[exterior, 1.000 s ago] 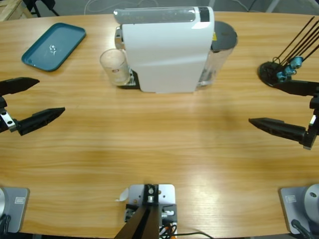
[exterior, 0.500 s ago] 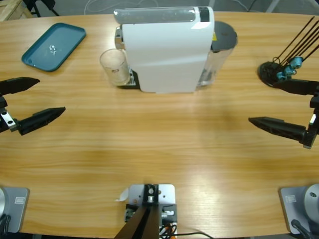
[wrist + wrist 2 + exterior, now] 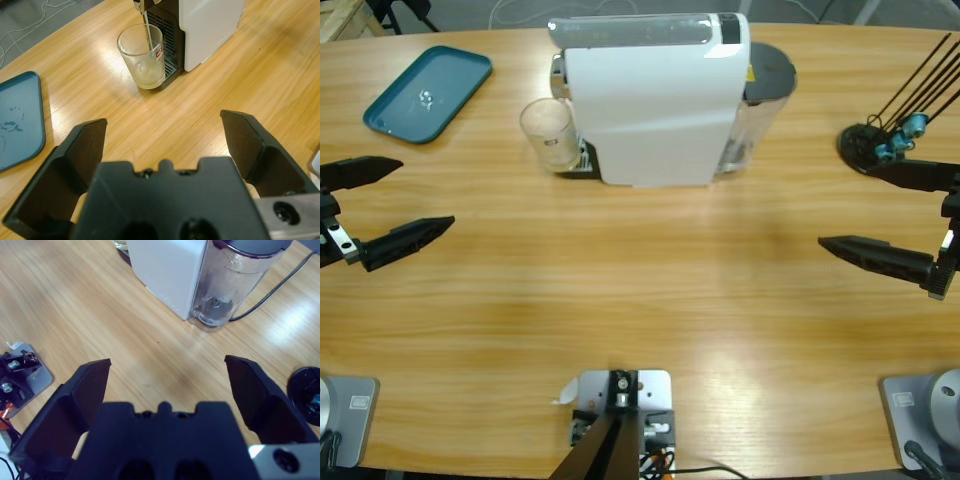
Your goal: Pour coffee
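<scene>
Both grippers, left gripper (image 3: 382, 205) and right gripper (image 3: 892, 218), hold jaws spread, empty. The coffee (image 3: 148, 70) sits shallow in a fragile, slippery glass tumbler (image 3: 549, 132) near the tabletop's far edge; grip mid-wall.

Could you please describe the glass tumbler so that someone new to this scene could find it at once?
Find the big white coffee machine at the table's far middle. The clear glass tumbler stands under its spout, on the side toward the teal tray. It is the only drinking glass there, with a shallow pale layer of coffee inside.
</scene>
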